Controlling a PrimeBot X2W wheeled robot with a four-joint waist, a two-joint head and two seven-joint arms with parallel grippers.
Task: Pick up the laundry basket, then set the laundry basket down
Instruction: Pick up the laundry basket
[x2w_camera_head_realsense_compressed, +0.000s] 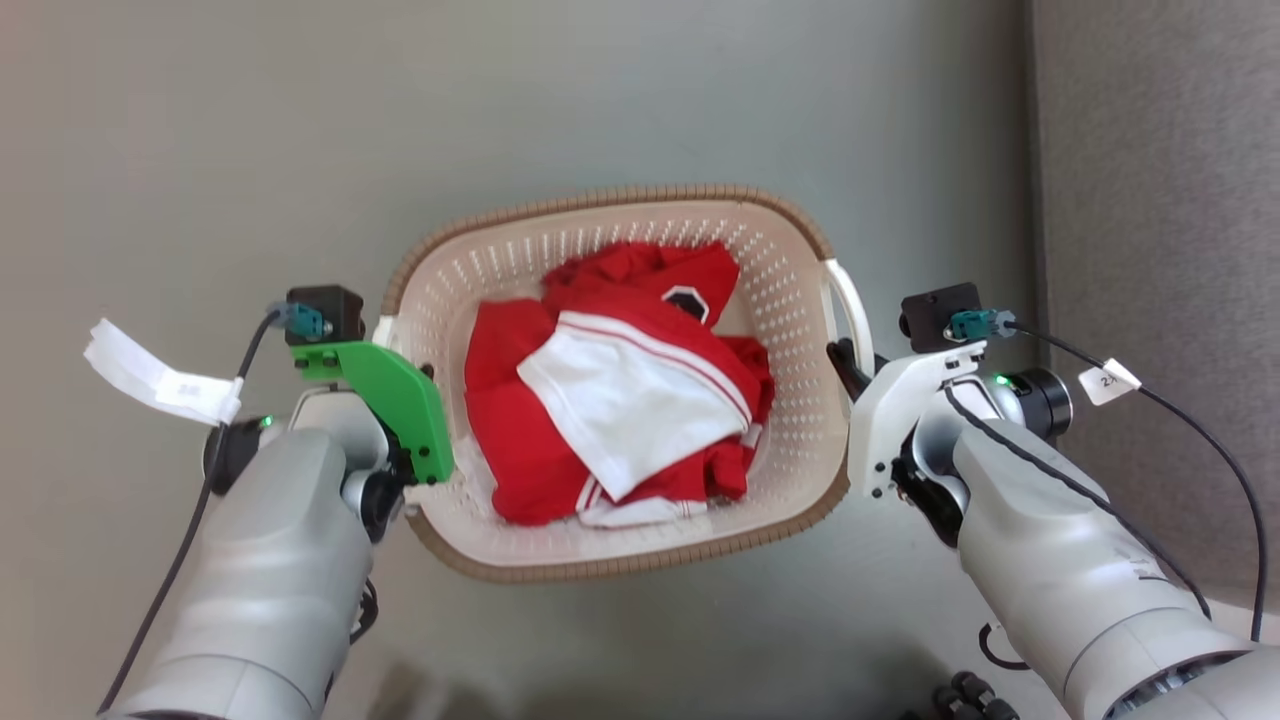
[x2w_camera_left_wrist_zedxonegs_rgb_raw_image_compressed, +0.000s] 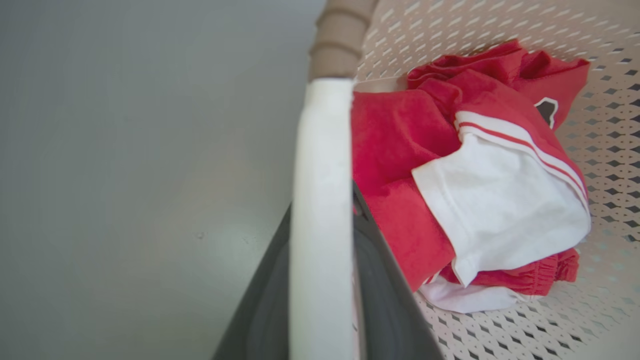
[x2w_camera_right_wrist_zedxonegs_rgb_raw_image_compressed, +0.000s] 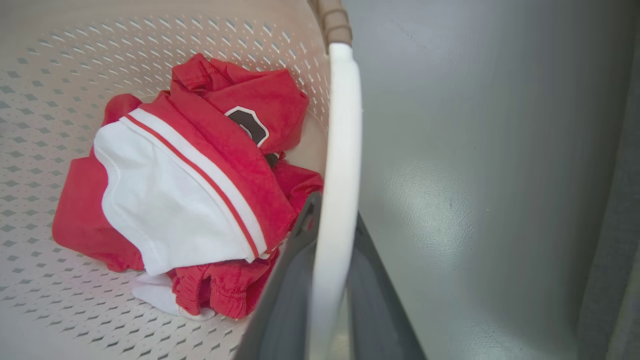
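Observation:
The laundry basket (x2w_camera_head_realsense_compressed: 620, 195) is cream perforated plastic with a brown woven-look rim, and it sits in the middle of the head view between my two arms. Red and white clothes (x2w_camera_head_realsense_compressed: 620, 390) lie in it. My left gripper (x2w_camera_left_wrist_zedxonegs_rgb_raw_image_compressed: 322, 200) is shut on the white left handle (x2w_camera_left_wrist_zedxonegs_rgb_raw_image_compressed: 320, 150), with a dark finger (x2w_camera_left_wrist_zedxonegs_rgb_raw_image_compressed: 265, 300) on either side of it. My right gripper (x2w_camera_right_wrist_zedxonegs_rgb_raw_image_compressed: 336, 207) is shut on the white right handle (x2w_camera_right_wrist_zedxonegs_rgb_raw_image_compressed: 342, 125) in the same way. In the head view a green bracket (x2w_camera_head_realsense_compressed: 390, 390) hides the left fingers. I cannot tell whether the basket is off the floor.
Grey floor (x2w_camera_head_realsense_compressed: 640, 90) lies all around the basket. A darker grey strip (x2w_camera_head_realsense_compressed: 1150, 200) runs down the right side. Cables with paper tags (x2w_camera_head_realsense_compressed: 160, 375) hang from both wrists. Dark parts of my base (x2w_camera_head_realsense_compressed: 965, 695) show at the bottom edge.

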